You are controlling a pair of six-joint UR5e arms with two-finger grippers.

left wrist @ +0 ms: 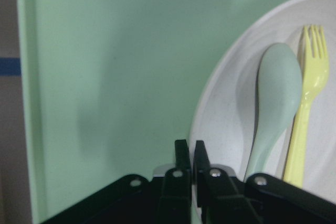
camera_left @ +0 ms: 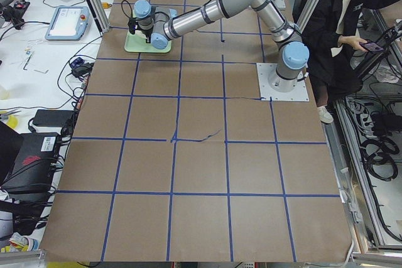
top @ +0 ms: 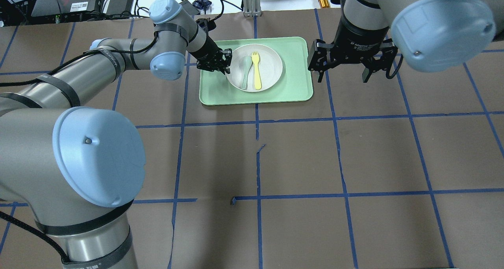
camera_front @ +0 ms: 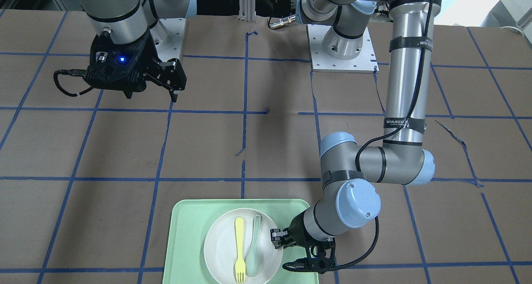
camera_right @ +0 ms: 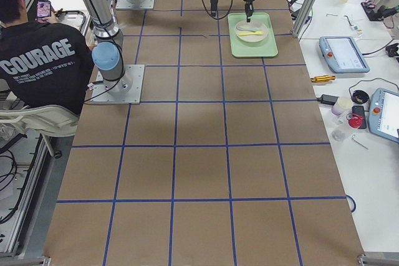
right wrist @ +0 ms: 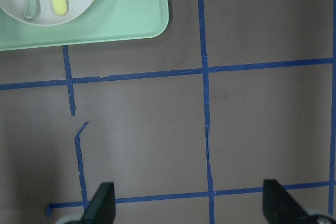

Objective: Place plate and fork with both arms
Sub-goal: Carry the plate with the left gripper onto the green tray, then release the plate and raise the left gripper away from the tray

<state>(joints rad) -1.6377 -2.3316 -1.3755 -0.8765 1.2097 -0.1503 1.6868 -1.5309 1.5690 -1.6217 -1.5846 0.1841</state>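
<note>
Matt speckled plate; smooth plastic fork (faintly glossy); matt brown paper tabletop

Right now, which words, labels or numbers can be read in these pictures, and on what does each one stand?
"COURAGE": on the back of the operator's black shirt.
"WANJEED", followed by characters too small to read: on a black strap around the left arm.
White print on the right hand: too blurred to read.
No other text is readable.
</note>
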